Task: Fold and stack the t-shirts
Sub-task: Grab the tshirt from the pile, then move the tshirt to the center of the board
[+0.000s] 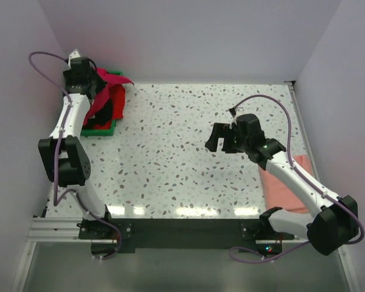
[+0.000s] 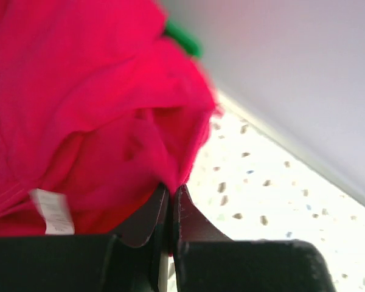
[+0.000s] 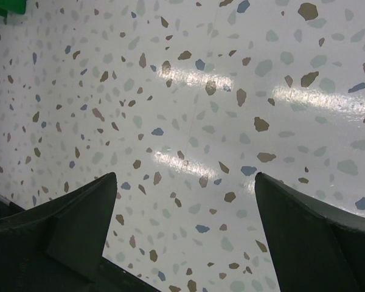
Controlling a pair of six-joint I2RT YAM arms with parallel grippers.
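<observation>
Left gripper (image 2: 170, 193) is pinched shut on a fold of the crimson-pink shirt (image 2: 97, 103), with the white neck label (image 2: 52, 212) just beside the jaws. In the top view the shirt hangs bunched from it at the far-left corner, over the green tray (image 1: 107, 131). A black shirt (image 1: 101, 113) sits in the tray beneath. Right gripper (image 3: 185, 182) is spread wide and holds nothing, hovering over bare desk (image 1: 170, 158) centre-right. Salmon-pink shirt (image 1: 287, 182) lies folded at the near-right edge, partly under the right arm; likely the stack base.

Step in hand, by the look of it: get the crimson one out of the tray and flat on the desk.
- Lift until the hem clears the tray rim, or it may drag the black one out.
- Carry to mid-desk.
- Right gripper should take a second point well apart from the first, ideally the other shoulder, so the cloth spreads instead of roping.
- Grip near the collar helps orientation. A single bunched pinch may slip, so move slowly.
</observation>
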